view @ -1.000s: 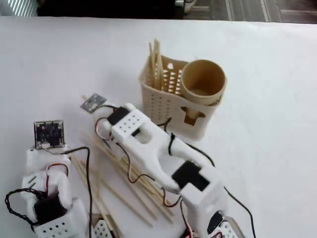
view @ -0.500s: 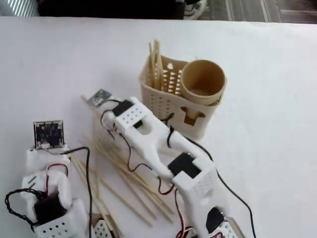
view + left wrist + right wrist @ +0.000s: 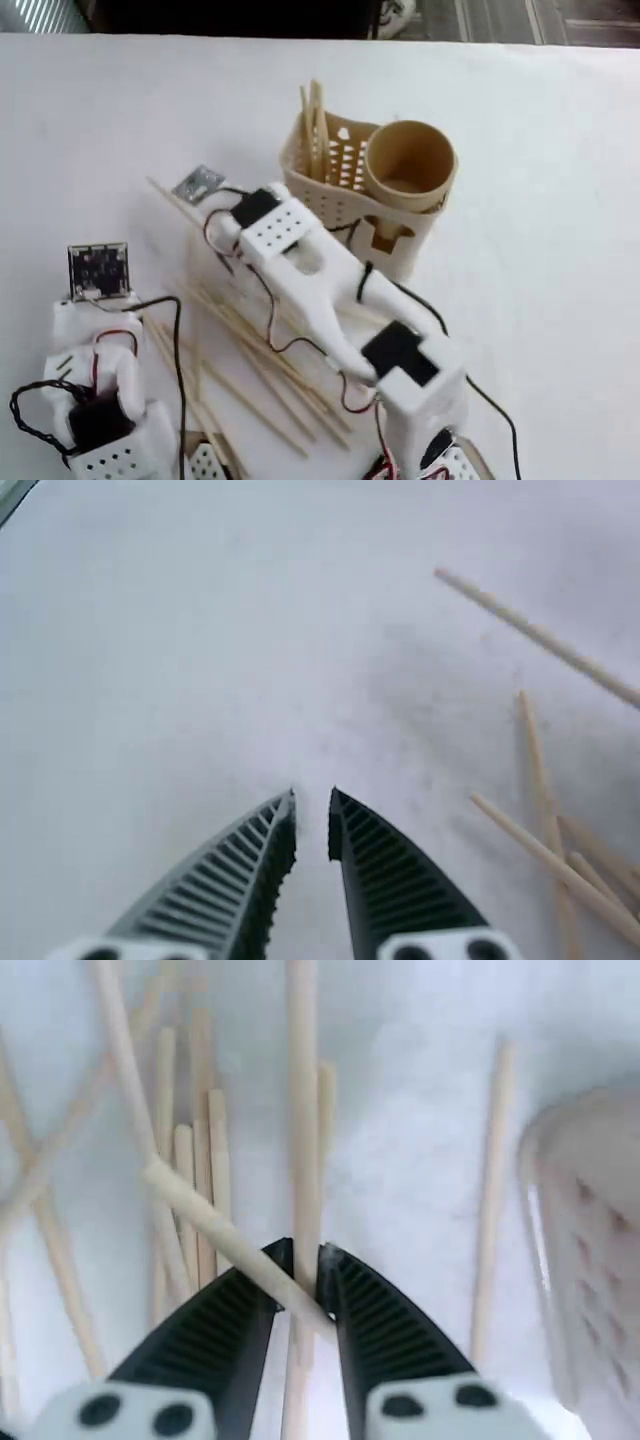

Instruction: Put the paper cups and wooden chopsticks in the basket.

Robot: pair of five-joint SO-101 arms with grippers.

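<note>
— Wooden chopstick (image 3: 215,1222) in the right gripper (image 3: 303,1252), is it?

— Yes, two. The fingers (image 3: 225,1330) are clenched on them close to their tips. One runs forward between the fingertips, and the other crosses it at a slant and pokes out on both sides, above the other sticks on the table (image 3: 540,120).

— And the left gripper (image 3: 312,800)?

— Its two fingers are drawn nearly together with a thin slit between them, and they grip nothing. Bare table lies under the tips. A few sticks lie off to one side, apart from the fingers.

— How many of each thing?

— One basket (image 3: 345,205) and one paper cup (image 3: 410,165). At least three upright chopsticks (image 3: 316,120) stand in the basket. The loose pile (image 3: 250,365) crosses over itself and runs under the right arm, so I cannot give an exact count.

— Where is it all?

— The basket stands about midway across the table, nearer the far edge than the near one. The paper cup sits inside it on the right, upright with its mouth up. The upright chopsticks lean in the basket's far left corner. The loose pile lies toward the near edge, between the two arms. The held sticks and the right gripper are left of the basket, near it but apart. The left gripper is by the near left corner, well away from the basket.
</note>
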